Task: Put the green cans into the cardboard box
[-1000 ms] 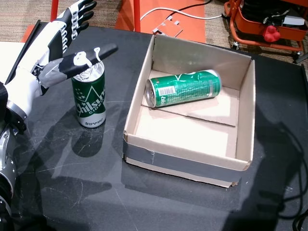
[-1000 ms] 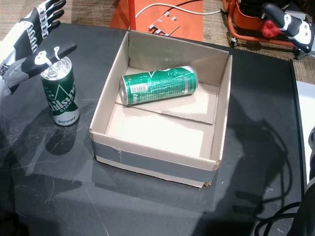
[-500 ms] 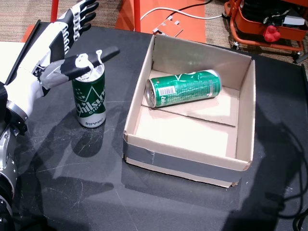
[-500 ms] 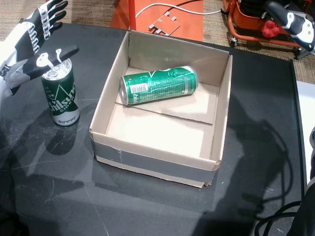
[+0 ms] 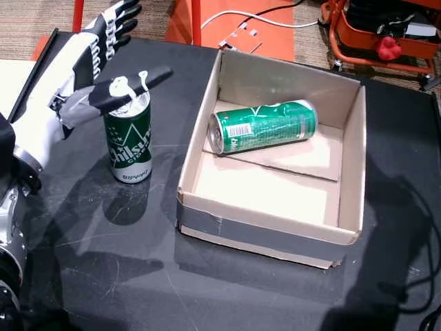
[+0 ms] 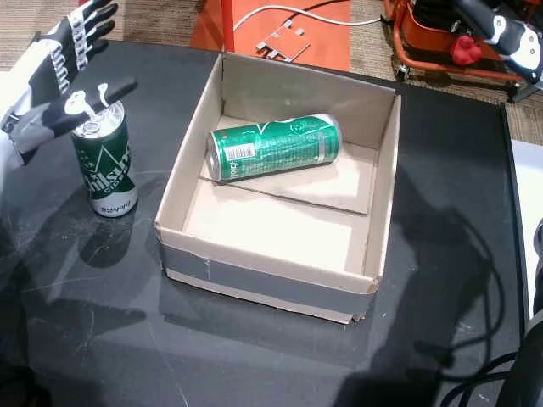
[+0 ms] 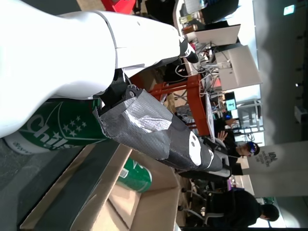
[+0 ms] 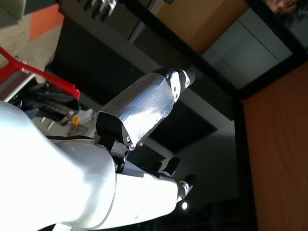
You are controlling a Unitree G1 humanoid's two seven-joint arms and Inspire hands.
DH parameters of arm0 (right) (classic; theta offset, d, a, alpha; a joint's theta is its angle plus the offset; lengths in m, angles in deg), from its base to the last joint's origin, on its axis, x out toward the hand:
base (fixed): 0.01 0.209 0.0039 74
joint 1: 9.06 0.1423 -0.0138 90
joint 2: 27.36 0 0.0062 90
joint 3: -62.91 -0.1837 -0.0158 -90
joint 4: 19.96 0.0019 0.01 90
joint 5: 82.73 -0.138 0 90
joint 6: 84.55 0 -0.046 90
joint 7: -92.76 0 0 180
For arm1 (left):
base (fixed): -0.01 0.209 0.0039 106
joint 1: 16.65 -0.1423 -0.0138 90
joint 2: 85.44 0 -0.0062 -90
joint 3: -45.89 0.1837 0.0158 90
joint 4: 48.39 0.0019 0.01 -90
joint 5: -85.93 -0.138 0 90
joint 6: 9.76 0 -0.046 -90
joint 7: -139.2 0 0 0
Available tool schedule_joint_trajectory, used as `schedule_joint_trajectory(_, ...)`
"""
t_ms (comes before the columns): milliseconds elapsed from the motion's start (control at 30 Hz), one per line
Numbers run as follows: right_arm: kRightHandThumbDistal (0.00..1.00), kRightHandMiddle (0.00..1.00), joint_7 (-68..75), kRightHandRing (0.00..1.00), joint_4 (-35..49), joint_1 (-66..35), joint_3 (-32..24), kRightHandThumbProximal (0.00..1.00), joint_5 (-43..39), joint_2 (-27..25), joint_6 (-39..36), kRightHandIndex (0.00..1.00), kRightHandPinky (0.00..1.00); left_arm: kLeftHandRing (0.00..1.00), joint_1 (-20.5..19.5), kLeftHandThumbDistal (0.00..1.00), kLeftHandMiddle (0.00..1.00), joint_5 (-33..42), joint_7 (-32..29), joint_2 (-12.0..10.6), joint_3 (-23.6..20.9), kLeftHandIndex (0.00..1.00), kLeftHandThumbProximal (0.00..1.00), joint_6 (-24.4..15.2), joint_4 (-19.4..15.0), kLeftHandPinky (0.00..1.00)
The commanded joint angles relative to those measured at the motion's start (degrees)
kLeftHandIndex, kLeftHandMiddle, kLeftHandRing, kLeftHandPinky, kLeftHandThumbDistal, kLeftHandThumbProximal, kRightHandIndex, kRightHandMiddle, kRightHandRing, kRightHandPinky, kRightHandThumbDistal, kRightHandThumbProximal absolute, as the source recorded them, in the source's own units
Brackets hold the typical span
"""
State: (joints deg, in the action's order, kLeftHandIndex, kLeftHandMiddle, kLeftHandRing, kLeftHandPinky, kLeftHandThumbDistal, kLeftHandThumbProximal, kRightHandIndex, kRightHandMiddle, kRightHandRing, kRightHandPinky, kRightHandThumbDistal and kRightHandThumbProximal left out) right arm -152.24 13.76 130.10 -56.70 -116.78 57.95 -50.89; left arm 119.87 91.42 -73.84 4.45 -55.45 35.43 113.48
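**Left hand spread beside the standing can, one can already in the box**

On the dark tabletop (image 5: 103, 262), left of the cardboard box (image 5: 265, 231): an upright green can (image 5: 129, 141), apart from the box wall, top with its pull tab facing up. Same can in the other head view at (image 6: 103, 168).

Just behind and over that can: the left hand (image 5: 86, 65), fingers (image 5: 114, 24) straight and fanned out toward the far edge of the tabletop, grasping nothing. Thumb stretched across above the rim of the can; contact with the rim impossible to tell from the head views. In the left wrist view, the taped thumb (image 7: 159, 132) jutting out past the green side of the can (image 7: 53, 127), with the box edge below.

Inside the box: a second green can (image 5: 263, 126) lying on its side near the far wall, silver top end pointing to the left wall, resting on the loose bottom flap. Visible in both head views, also at (image 6: 273, 147).

Right hand (image 6: 501, 30) raised well off the tabletop at the upper right corner of a head view, above red equipment (image 6: 441, 38) on the floor. In the right wrist view, thumb and fingers (image 8: 171, 166) extended, nothing held, only room behind.
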Motion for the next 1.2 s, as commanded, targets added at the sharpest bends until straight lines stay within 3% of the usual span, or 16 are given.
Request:
schedule_joint_trajectory(0,1.0,0.94,0.7,0.9,1.2,-1.3,0.6,0.74,0.4,0.0,0.1,0.99,1.0,1.0,-0.1,1.0,1.0,-0.7,0.5,-0.9,0.3,1.0,0.42,1.2,1.0,1.0)
schedule_joint_trajectory(367,1.0,0.92,-1.3,0.89,-0.2,-0.4,0.2,0.69,-1.8,-0.3,1.3,0.97,0.97,1.0,0.3,1.0,1.0,-0.6,1.1,-1.7,0.0,1.0,0.44,2.4,1.4,1.0)
schedule_joint_trajectory(667,1.0,0.92,-5.4,0.9,-2.2,0.9,-1.4,0.77,-3.6,-0.7,0.4,0.96,1.0,1.0,-0.3,1.0,1.0,-0.7,1.1,-2.2,-0.5,1.0,0.45,2.5,1.7,1.0)
schedule_joint_trajectory(933,1.0,0.92,-6.7,0.9,-2.4,1.4,-2.6,0.71,-4.5,-0.4,2.7,0.95,1.0,1.0,-1.5,1.0,1.0,2.7,-1.8,-3.2,-3.7,1.0,0.43,3.9,2.1,1.0)
schedule_joint_trajectory(1167,1.0,0.92,-7.9,0.91,-2.8,1.8,-3.4,0.74,-4.6,-0.5,3.2,0.94,1.0,1.0,-2.8,1.0,1.0,-1.6,3.2,-1.2,-2.0,1.0,0.41,4.4,2.5,1.0)
